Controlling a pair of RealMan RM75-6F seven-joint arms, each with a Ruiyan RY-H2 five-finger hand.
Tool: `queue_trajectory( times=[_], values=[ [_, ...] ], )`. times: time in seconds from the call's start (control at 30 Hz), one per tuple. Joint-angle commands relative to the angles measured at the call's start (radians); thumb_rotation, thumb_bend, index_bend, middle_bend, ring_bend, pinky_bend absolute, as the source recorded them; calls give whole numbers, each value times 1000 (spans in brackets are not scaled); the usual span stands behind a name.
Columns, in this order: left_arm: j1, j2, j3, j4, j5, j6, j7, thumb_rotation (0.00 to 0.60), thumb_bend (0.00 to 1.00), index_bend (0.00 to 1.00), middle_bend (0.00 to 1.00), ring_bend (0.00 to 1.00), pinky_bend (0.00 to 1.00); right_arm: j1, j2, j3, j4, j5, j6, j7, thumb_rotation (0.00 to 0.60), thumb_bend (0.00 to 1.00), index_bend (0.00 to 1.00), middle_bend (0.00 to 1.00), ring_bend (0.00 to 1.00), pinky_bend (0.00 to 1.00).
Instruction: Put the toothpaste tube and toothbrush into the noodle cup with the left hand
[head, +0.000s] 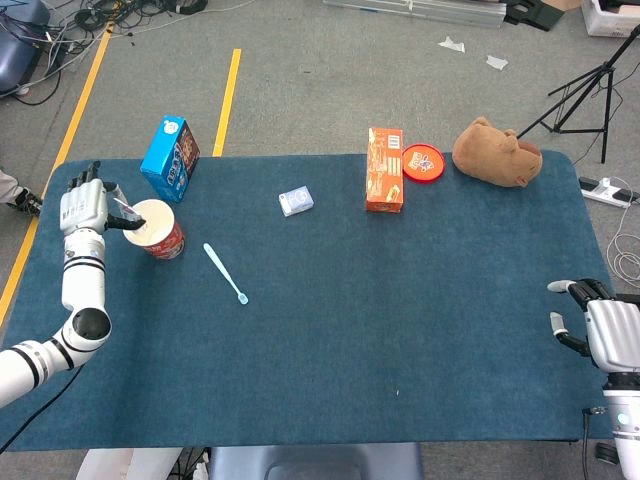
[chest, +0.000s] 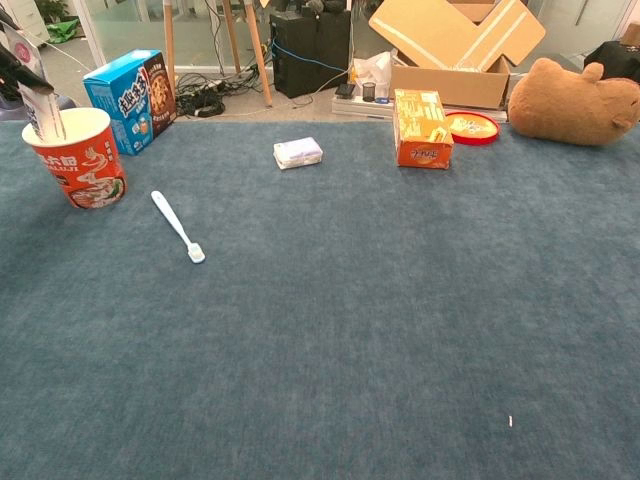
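Left hand (head: 84, 206) grips toothpaste tube (chest: 42, 112) standing in noodle cup (chest: 77, 160); toothbrush (head: 226, 273) apart.

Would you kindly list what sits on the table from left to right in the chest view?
noodle cup → blue box → toothbrush → small white packet → orange box → red dish → brown plush toy

Left hand (head: 82, 205) & right hand (head: 603, 330): grey metal, black fingers (head: 122, 224); white arms, black joints.
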Motion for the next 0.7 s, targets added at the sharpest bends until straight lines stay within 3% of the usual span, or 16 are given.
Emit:
queue_trajectory(
  times=[0.03, 0.7],
  values=[
    [-5, -9, 5, 15, -9, -2, 14, 600, 0, 794, 31, 0, 0, -1, 1, 0, 0, 0, 1, 2, 600, 351, 388, 420, 290, 560],
    [-23, -54, 19, 48, -53, -16, 91, 600, 0, 794, 31, 0, 0, -3, 4, 0, 0, -3, 3, 12, 600, 351, 389, 420, 290, 560]
  ],
)
